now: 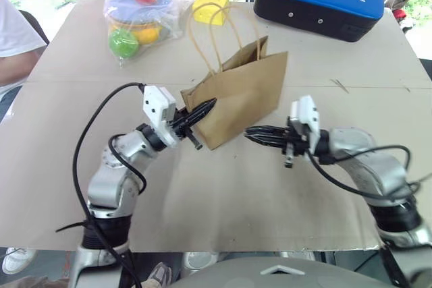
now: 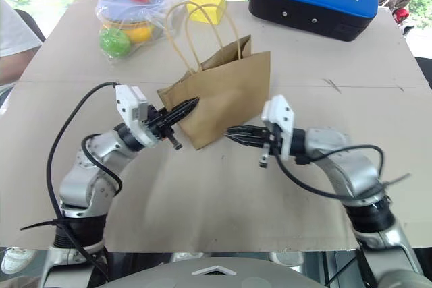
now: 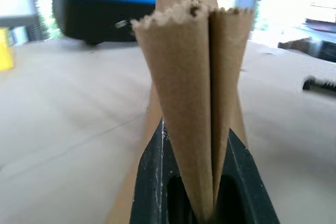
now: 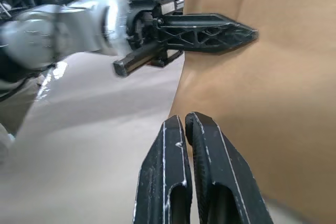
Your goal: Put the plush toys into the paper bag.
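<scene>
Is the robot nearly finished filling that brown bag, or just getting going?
Just getting going, it seems. The left gripper is shut on the paper bag, pinching its folded side edge; the bag stands folded nearly flat. The right gripper is shut, holding nothing, just beside the bag. I see no plush toys on the table, so finding and bagging them is left.

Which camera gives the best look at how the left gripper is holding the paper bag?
The left wrist view: the paper bag's folded edge sits pinched between the left gripper's fingers. The eye views show the grip from above, at the bag's near corner. The right wrist view shows it side-on against the bag's face.
</scene>
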